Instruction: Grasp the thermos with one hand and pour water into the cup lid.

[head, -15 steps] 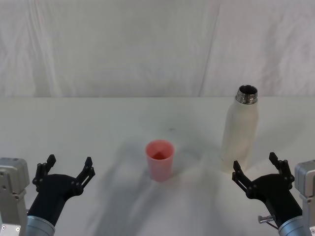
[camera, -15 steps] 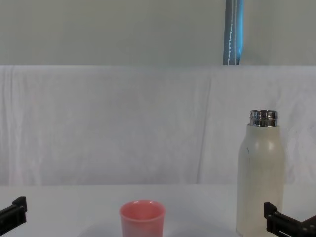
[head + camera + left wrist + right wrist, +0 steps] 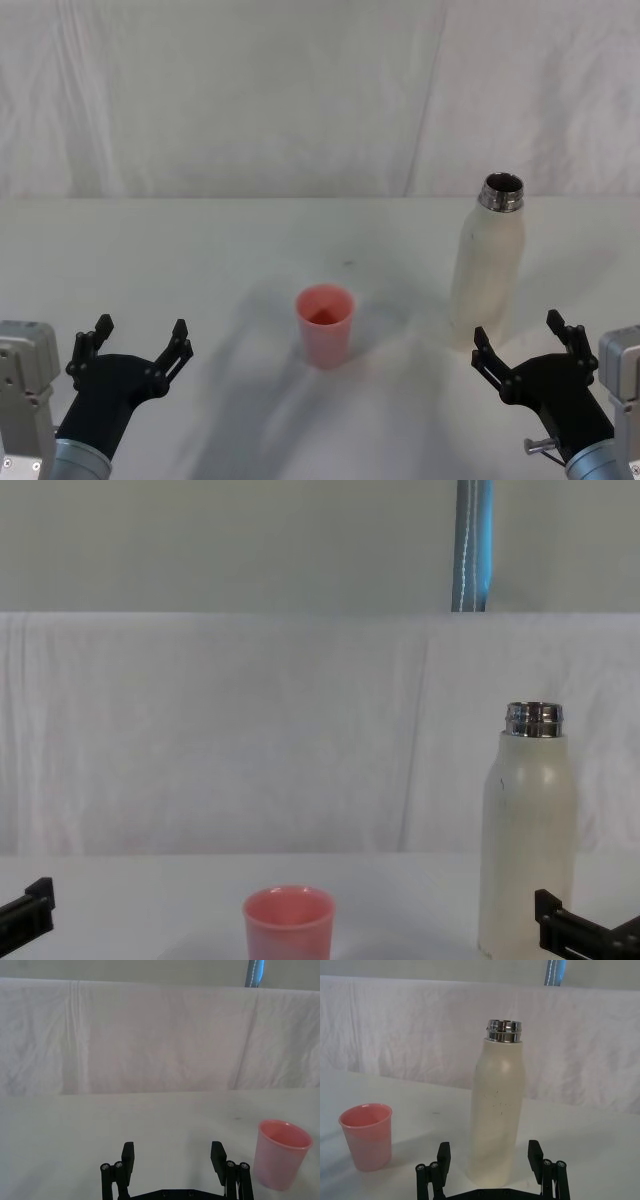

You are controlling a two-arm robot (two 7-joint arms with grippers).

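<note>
Cream-white and uncapped, the thermos [image 3: 488,265] stands upright on the worktop [image 3: 200,260], on my right side, its steel neck open to the air. The pink cup lid [image 3: 325,325] sits upright near the middle, well apart from the bottle and to its left.

Against half a second ago almost nothing has shifted: my right gripper [image 3: 528,338] hangs in the same spot just in front of the bottle's base, fingers spread wide and touching nothing, and my left gripper [image 3: 140,338] has barely moved, low and near me on the left with its fingers apart too (idle, I'd say). Bottle and cup stand as they did.

So I judge the task has not really begun; this is a pause before the reach. From my right wrist the bottle stands squarely between my two fingers, just beyond them, so the next move calls for a straight advance and a firm close around the body.
</note>
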